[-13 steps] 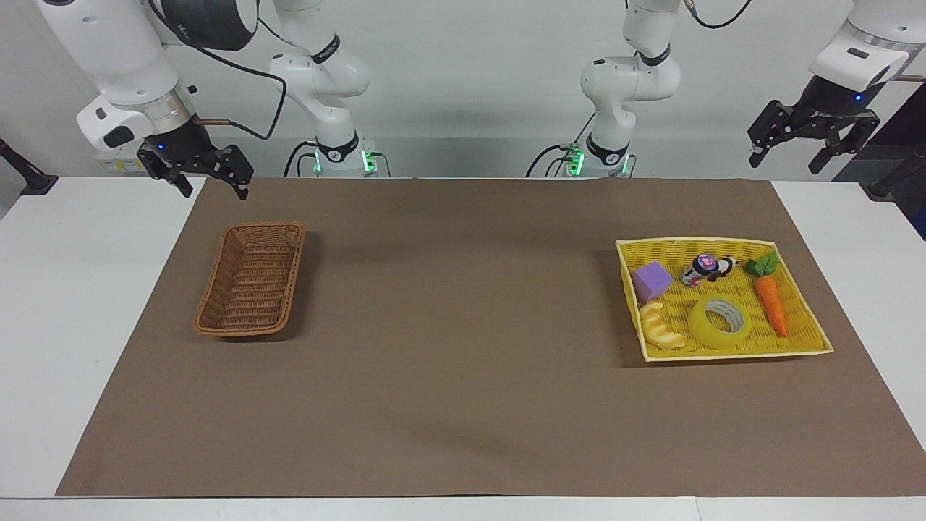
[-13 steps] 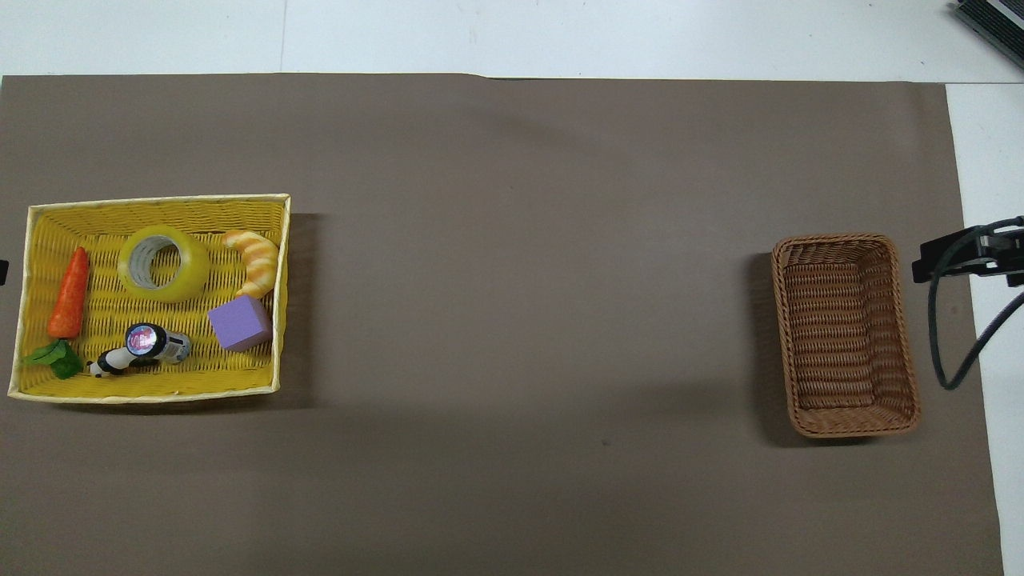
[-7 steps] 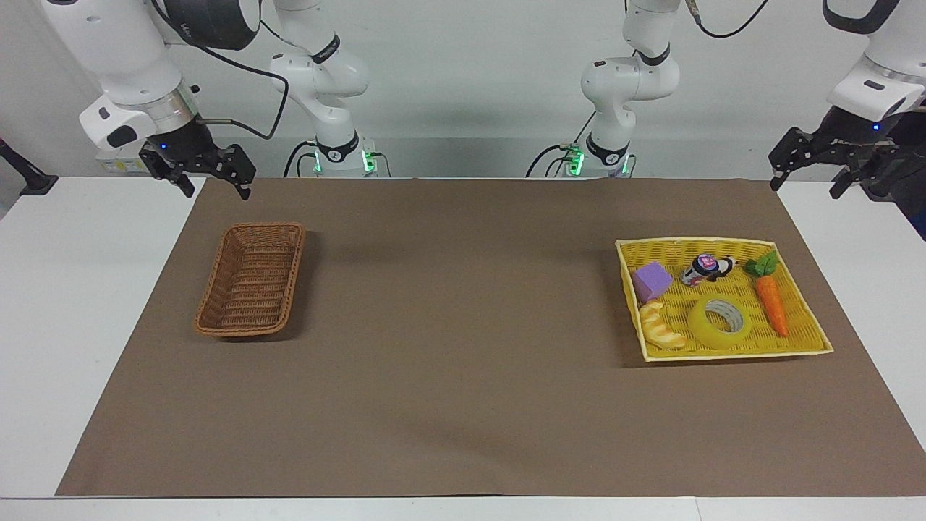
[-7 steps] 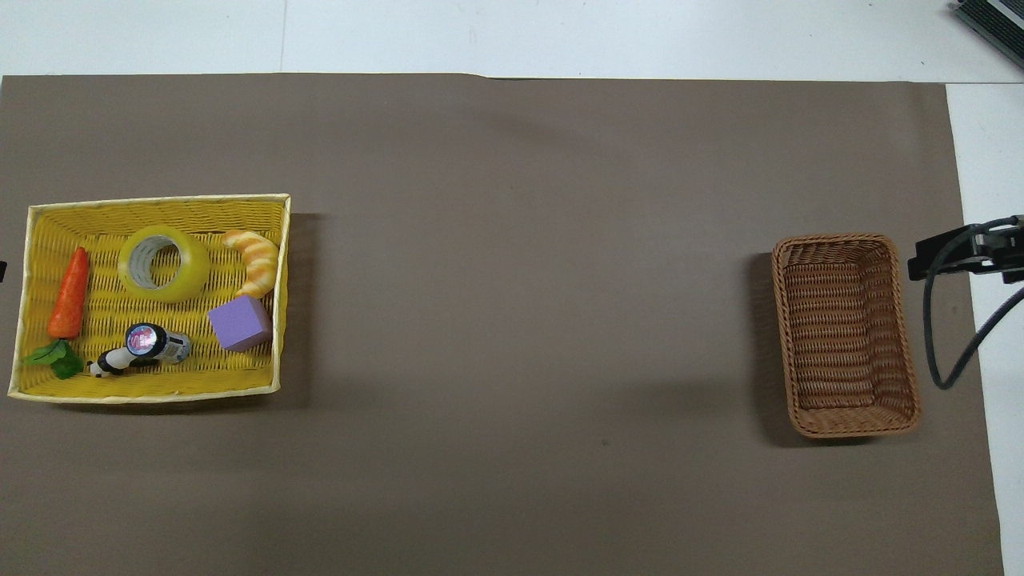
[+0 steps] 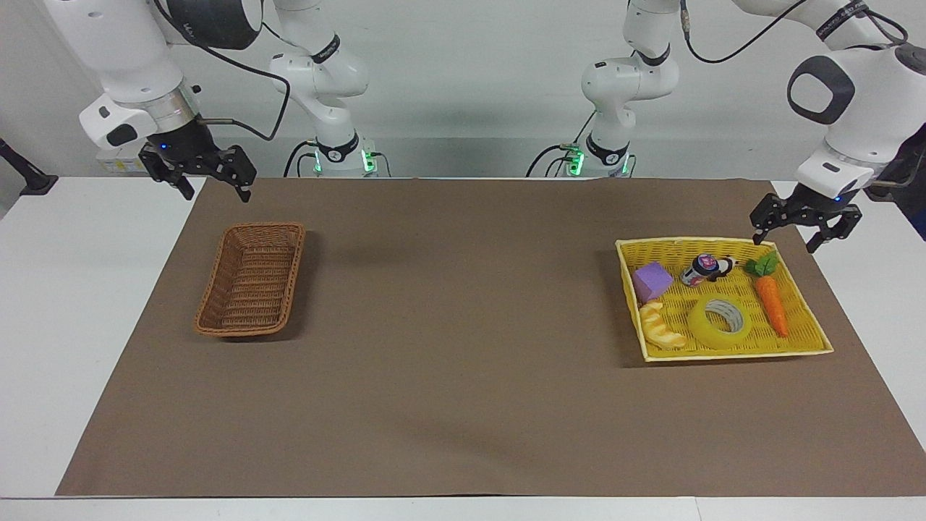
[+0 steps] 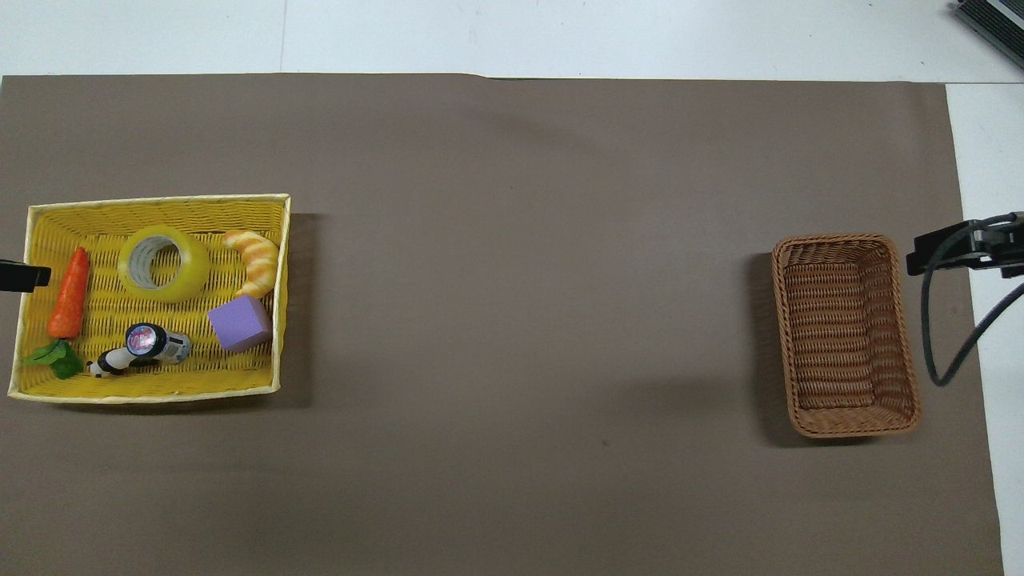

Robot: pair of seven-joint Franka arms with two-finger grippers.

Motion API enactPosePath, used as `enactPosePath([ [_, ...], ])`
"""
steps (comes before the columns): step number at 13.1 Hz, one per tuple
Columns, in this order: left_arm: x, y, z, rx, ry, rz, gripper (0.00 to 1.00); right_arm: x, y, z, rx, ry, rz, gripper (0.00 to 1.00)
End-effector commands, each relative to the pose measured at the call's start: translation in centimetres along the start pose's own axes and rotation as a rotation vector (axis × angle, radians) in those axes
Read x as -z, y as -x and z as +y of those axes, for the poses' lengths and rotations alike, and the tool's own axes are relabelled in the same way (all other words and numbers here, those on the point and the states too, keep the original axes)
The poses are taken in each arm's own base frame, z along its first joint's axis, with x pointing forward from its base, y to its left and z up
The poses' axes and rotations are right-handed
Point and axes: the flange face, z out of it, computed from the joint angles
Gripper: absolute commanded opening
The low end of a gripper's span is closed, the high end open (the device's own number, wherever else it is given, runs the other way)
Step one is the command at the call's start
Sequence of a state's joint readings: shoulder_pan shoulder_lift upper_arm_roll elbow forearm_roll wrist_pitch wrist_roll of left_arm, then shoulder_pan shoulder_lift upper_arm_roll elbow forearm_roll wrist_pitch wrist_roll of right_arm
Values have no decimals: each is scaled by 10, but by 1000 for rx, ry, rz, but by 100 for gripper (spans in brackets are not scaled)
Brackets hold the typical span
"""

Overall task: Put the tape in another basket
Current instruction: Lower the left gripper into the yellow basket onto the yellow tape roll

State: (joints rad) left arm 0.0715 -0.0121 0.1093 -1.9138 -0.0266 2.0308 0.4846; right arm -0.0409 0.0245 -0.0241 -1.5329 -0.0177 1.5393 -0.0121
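Observation:
The yellow tape roll (image 5: 718, 323) lies in the flat yellow tray (image 5: 738, 353), on the side farther from the robots; in the overhead view the tape (image 6: 164, 264) sits between a carrot and a bread toy. The brown wicker basket (image 5: 251, 278) stands empty toward the right arm's end of the table (image 6: 844, 334). My left gripper (image 5: 784, 242) is open and empty, high over the tray's rim at the left arm's end, by the carrot's leaves. One of its fingertips (image 6: 20, 276) shows overhead. My right gripper (image 5: 215, 194) is open and empty, in the air beside the brown basket.
The yellow tray (image 6: 152, 394) also holds an orange carrot (image 5: 771, 304), a purple cube (image 5: 652, 281), a pale bread toy (image 5: 662, 327) and a small can with a panda figure (image 5: 705, 268). A brown mat covers the table.
My left gripper has come down and inward from high off the table's end to well above the tray's rim. The right gripper has barely moved.

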Motion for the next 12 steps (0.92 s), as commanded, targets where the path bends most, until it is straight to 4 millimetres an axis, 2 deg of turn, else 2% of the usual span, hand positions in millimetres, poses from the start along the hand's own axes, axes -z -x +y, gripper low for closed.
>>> enactPosePath([
  [1, -32, 2, 5, -21, -8, 4, 100, -1, 3, -1, 13, -19, 18, 100],
  [4, -83, 1, 8, -19, 0, -12, 100, -2, 4, -2, 17, -60, 20, 100],
  [5, -93, -3, 8, -10, 3, -5, 100, -3, 5, -1, 17, -73, 17, 100],
  [9, -111, -6, 8, 14, 24, 8, 100, -5, 7, -7, 32, -75, 12, 100],
  [12, -124, -14, 19, 18, 29, 30, 100, -5, 8, -9, 47, -75, 11, 100],
])
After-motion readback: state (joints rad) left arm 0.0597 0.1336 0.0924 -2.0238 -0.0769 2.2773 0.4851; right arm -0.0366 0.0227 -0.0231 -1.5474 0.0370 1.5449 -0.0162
